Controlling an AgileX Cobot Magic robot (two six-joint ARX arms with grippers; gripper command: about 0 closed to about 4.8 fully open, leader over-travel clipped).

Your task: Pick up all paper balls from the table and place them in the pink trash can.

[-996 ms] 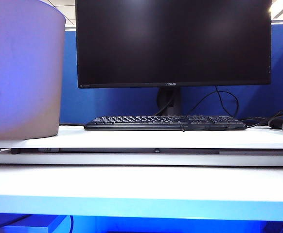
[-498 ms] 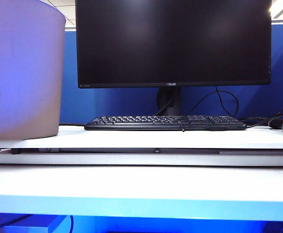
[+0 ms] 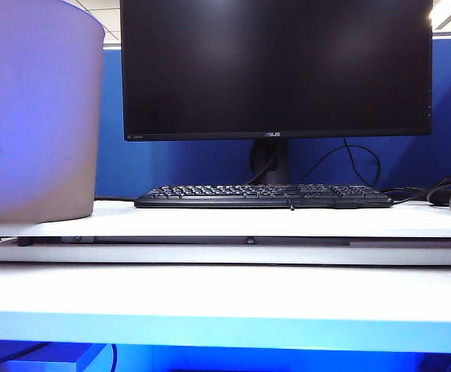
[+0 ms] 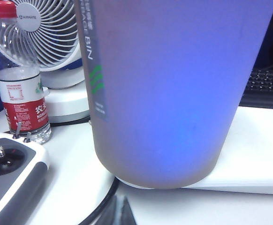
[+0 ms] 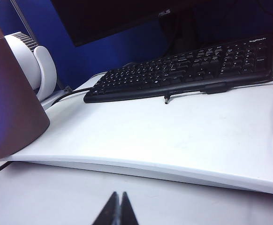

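No visible change across the last second in exterior view: same still desk scene, no arm in shot.

Pink trash can [image 3: 36, 108] at far left on raised white board of the table [image 3: 233, 221], looks purplish under blue light. In left wrist view fills most of frame, very close, label strip w/ green marks down its side.

No paper balls visible anywhere on board or desk; prob. all already binned, though can't see inside bin to confirm.

Left gripper [image 4: 120, 213] well above table, pointing level toward bin, only dark tips showing, pressed together, nothing held. Right gripper [image 5: 117, 211] well above table, pointing level, tips together in a point, empty.

Also present: black monitor [image 3: 276, 66], keyboard [image 3: 263, 195], white fan [image 4: 47, 42], water bottle [image 4: 19, 77] w/ red cap, grey controller [image 4: 7, 171].

Reads as task done or arms parked at rest.
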